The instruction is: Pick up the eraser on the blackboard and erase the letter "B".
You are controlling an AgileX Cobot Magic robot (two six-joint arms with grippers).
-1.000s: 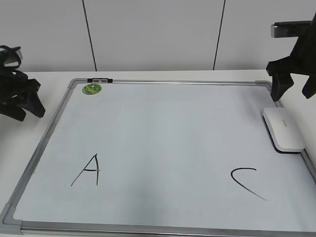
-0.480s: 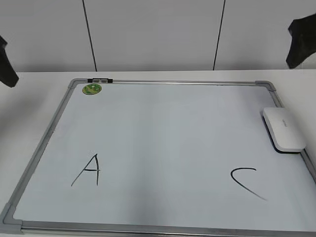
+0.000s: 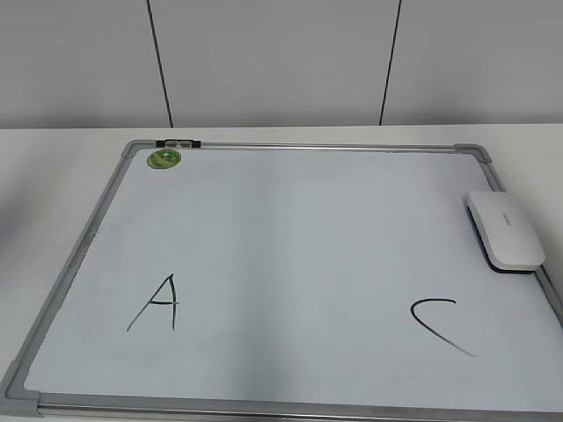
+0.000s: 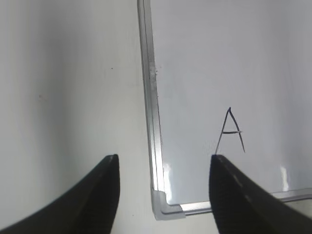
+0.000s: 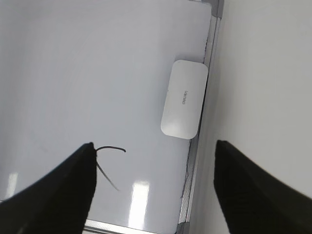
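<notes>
Eraser, flat white rounded plastic block [image 3: 505, 231], looks light, rigid, slick; pinch long sides. Both claws [image 4: 163, 165] [image 5: 155, 156] spread, empty.

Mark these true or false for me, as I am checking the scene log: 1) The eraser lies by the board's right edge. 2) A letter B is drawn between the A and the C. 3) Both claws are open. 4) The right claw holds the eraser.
1) True: the eraser lies by the right edge of the blackboard.
2) False: only the A and the C show; the space between them is blank.
3) True: the left claw and the right claw are both open.
4) False: the eraser lies free on the board.
</notes>
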